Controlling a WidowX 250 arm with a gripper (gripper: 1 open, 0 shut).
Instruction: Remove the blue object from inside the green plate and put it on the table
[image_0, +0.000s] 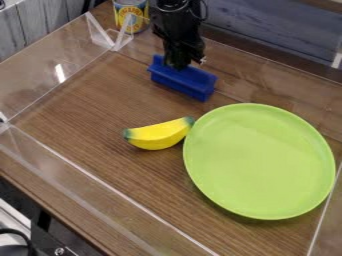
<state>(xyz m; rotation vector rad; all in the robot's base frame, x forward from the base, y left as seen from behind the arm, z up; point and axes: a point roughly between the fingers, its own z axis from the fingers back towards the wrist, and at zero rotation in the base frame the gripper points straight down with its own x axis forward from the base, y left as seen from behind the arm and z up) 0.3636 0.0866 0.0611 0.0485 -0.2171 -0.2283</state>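
Camera, claw: black metal claw (179, 62), jaws closed together, at the upper side of the block.
Blue object: blue rectangular block (183, 78), on the dark brown wood-grain table (94, 110), outside the plate.
Banana: yellow banana with green tips (159, 134), beside the plate's rim.
Plate: large round lime-green plastic plate (259, 161), nearest the banana.

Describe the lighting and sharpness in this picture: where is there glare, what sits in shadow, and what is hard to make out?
In the camera view: a pale sheen on the clear wall along the left; the green plate evenly lit, without strong glare; the gripper dark, its fingertips hard to separate from one another; small print on the can too coarse to read.
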